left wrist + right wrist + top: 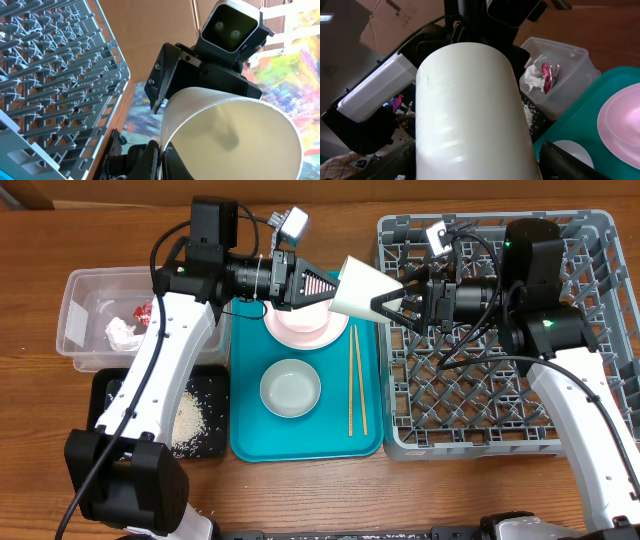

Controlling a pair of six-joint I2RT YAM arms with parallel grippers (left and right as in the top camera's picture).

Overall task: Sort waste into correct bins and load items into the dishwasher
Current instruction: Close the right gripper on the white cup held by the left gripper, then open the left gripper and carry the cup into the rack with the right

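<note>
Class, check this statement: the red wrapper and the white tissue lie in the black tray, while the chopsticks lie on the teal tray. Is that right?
Not quite. The overhead view shows the red wrapper and the white tissue in the clear tub, not the black tray, which holds rice. The chopsticks do lie on the teal tray.

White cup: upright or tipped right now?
Tipped on its side. Overhead, the cup lies horizontal above the teal tray, its mouth toward the left gripper, which pinches the rim.

light: bright, even, from above | shadows: soft, short | glare: mild sheen on white cup (470, 110) | focus: overhead sharp; 2 wrist views soft, edges bowed
</note>
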